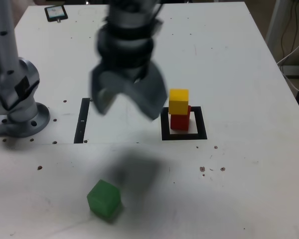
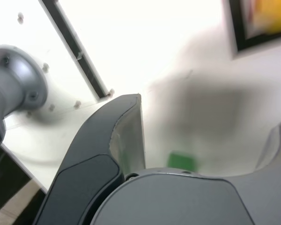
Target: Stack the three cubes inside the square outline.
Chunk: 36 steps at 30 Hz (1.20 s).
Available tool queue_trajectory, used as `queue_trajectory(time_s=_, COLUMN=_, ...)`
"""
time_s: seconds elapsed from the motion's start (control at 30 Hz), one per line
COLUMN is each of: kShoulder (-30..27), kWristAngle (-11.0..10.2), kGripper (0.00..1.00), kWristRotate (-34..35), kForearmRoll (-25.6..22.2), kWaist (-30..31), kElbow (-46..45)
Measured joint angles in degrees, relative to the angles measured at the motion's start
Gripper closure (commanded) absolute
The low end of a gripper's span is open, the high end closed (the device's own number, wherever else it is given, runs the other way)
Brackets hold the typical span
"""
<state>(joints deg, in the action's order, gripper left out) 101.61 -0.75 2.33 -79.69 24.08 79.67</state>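
A yellow cube (image 1: 179, 101) sits on top of a red cube (image 1: 180, 121) inside the black square outline (image 1: 184, 135). A green cube (image 1: 104, 199) lies alone on the white table near its front edge, also seen as a blurred green patch (image 2: 181, 161) in the wrist view. My gripper (image 1: 128, 105) hangs in the air to the exterior view's left of the stack, above and behind the green cube, blurred by motion. Its jaws stand wide apart with nothing between them. The yellow cube (image 2: 271, 16) shows at the wrist picture's edge.
A thin black strip (image 1: 82, 121) lies on the table (image 1: 229, 59) between the arm's grey base (image 1: 17, 107) and the outline. A small dark device (image 1: 56, 13) rests at the far back edge. Small screw holes dot the table top.
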Motion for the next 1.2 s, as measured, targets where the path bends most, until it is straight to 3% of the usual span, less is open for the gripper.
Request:
queue_trajectory(time_s=0.2, kShoulder=-0.94, kWristAngle=3.48, kGripper=0.01, kWristRotate=6.72, kForearmRoll=6.59, kWaist=10.49, kElbow=-3.57)
queue_trajectory(time_s=0.43, kShoulder=-0.83, kWristAngle=4.84, kGripper=0.01, kWristRotate=16.29, kForearmRoll=13.02, kWaist=18.22, kElbow=-7.68)
queue_trajectory(time_s=0.63, kShoulder=0.27, kWristAngle=4.84, kGripper=0.01, kWristRotate=21.32, kForearmRoll=13.02, kWaist=20.1, kElbow=-8.6)
queue_trajectory(time_s=1.2, kShoulder=5.83, kWristAngle=4.72, kGripper=0.03, kWristRotate=23.36, kForearmRoll=16.87, kWaist=22.52, kElbow=-7.97)
